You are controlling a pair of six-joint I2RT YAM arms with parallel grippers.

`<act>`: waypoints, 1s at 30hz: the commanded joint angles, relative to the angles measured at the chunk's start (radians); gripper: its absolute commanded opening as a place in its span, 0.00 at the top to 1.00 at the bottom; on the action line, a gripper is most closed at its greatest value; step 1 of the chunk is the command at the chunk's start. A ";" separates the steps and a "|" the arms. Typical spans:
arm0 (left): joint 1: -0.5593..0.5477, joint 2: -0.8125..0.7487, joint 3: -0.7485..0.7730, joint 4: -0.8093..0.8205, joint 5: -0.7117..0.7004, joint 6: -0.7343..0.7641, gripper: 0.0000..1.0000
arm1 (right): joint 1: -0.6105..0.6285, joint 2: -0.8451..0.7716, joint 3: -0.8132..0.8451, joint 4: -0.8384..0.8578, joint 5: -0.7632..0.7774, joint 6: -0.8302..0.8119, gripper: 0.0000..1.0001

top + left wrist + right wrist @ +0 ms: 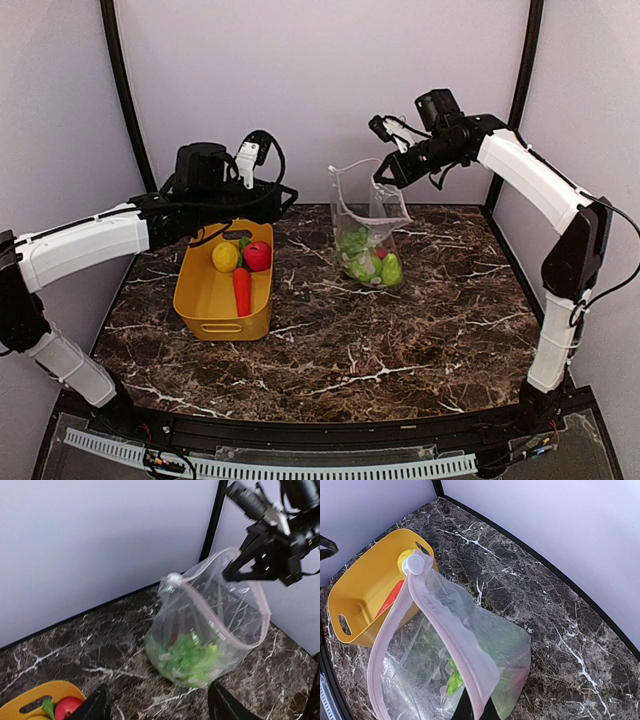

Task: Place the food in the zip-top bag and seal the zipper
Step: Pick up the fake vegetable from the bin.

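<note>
The right gripper [384, 177] is clamped on the zipper [447, 630], holding the zip-top bag [368, 225] upright with greens [357, 244] inside, while the left gripper [159, 701] hangs, fingers apart, near the yellow basket [205, 300].

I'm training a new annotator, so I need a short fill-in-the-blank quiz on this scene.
The right claw grips the bag by its ___ edge.
The bag's mouth is ___.
The carrot lies in the ___ basket.
The left claw is open and holds ___.
Missing: top; open; yellow; nothing.

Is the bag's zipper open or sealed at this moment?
Open: the zipper strips gape in a wide loop atop the zip-top bag, unsealed.
</note>
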 commanded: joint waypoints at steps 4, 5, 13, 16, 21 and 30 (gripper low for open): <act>0.062 -0.037 -0.062 -0.332 -0.145 -0.117 0.34 | -0.004 -0.092 -0.088 0.055 0.017 -0.034 1.00; 0.070 -0.041 -0.064 -0.364 -0.144 -0.137 0.34 | -0.005 -0.100 -0.101 0.057 0.022 -0.038 1.00; 0.083 -0.063 -0.094 -0.455 -0.139 -0.158 0.35 | -0.004 -0.150 -0.156 0.062 0.041 -0.060 1.00; 0.085 -0.064 -0.099 -0.460 -0.142 -0.152 0.35 | -0.004 -0.154 -0.150 0.052 0.064 -0.073 1.00; 0.086 -0.052 -0.099 -0.450 -0.113 -0.154 0.35 | -0.004 -0.141 -0.123 0.029 0.062 -0.075 1.00; 0.087 0.015 -0.093 -0.479 -0.129 -0.121 0.35 | -0.004 -0.173 -0.158 0.036 0.073 -0.077 1.00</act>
